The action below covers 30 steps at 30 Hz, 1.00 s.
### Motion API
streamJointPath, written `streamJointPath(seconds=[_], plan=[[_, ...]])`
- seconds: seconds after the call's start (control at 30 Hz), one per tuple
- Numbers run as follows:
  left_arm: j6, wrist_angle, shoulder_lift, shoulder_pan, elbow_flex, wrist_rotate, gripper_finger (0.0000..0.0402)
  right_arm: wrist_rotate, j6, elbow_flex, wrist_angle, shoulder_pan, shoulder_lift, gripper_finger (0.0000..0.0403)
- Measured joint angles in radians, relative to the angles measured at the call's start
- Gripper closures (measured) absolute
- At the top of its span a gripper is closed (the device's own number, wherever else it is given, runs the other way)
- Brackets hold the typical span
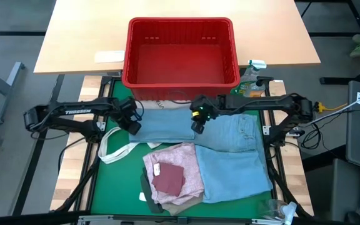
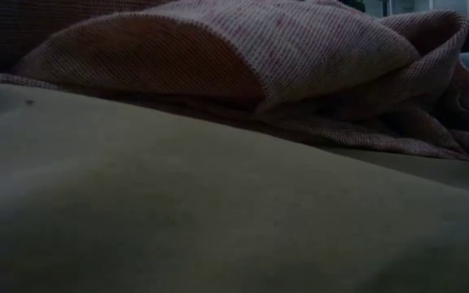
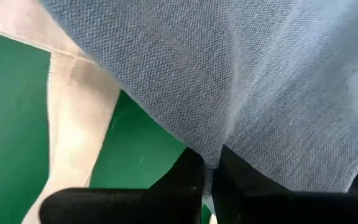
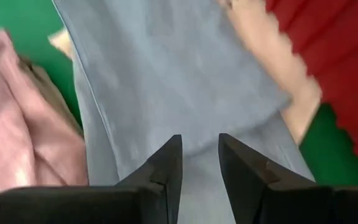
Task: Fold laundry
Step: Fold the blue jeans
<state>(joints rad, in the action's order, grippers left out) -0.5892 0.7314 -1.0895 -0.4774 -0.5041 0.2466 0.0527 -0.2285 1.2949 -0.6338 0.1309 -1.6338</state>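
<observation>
Two grippers are meeting over the light blue denim jeans point(image 1: 214, 153), which are lying across the green mat point(image 1: 108, 181) just in front of the red plastic basket point(image 1: 181, 53). The left gripper point(image 1: 133, 125) is pinching the free end of one trouser leg, its fingers point(image 3: 191, 177) closed on a fold of denim. The right gripper point(image 1: 199, 125) is hovering above the same leg around its middle, its fingers point(image 4: 166, 168) narrowly parted with only cloth showing between them. That leg is running crosswise between the two arms, its long axis parallel to the basket's front wall. The other leg is stretching toward the near table edge. A mottled pink top point(image 1: 174, 169) is crowding the centre, touching the jeans. A white tote bag point(image 1: 114, 147) is lying just under the left gripper. Open mat is showing mainly on the left, so any swing of the held end looks best carried toward the right arm.
</observation>
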Motion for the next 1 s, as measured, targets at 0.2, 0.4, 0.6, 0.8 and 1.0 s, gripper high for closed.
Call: streamJointPath(seconds=[0.2, 0.4, 0.6, 0.8, 1.0], plan=[[-0.011, 0.077, 0.142, 0.0, 0.0, 0.0, 0.0397, 0.023, -0.025, 0.0, -0.13, 0.0, 0.014, 0.0297], [-0.011, 0.237, 0.247, 0.0, 0.0, -0.028, 0.0396, 0.05, -0.032, 0.0, -0.199, 0.0, 0.026, 0.0297], [-0.037, 0.309, 0.317, 0.0, -0.007, -0.088, 0.0396, 0.05, -0.032, 0.0, -0.182, 0.0, 0.029, 0.0297], [-0.065, 0.308, 0.342, -0.001, -0.065, -0.075, 0.0396, 0.05, -0.032, 0.0, -0.169, 0.0, 0.029, 0.0297], [-0.113, 0.23, 0.343, 0.0, -0.155, -0.057, 0.0396, 0.043, -0.032, 0.0, -0.168, 0.0, 0.029, 0.0297]])
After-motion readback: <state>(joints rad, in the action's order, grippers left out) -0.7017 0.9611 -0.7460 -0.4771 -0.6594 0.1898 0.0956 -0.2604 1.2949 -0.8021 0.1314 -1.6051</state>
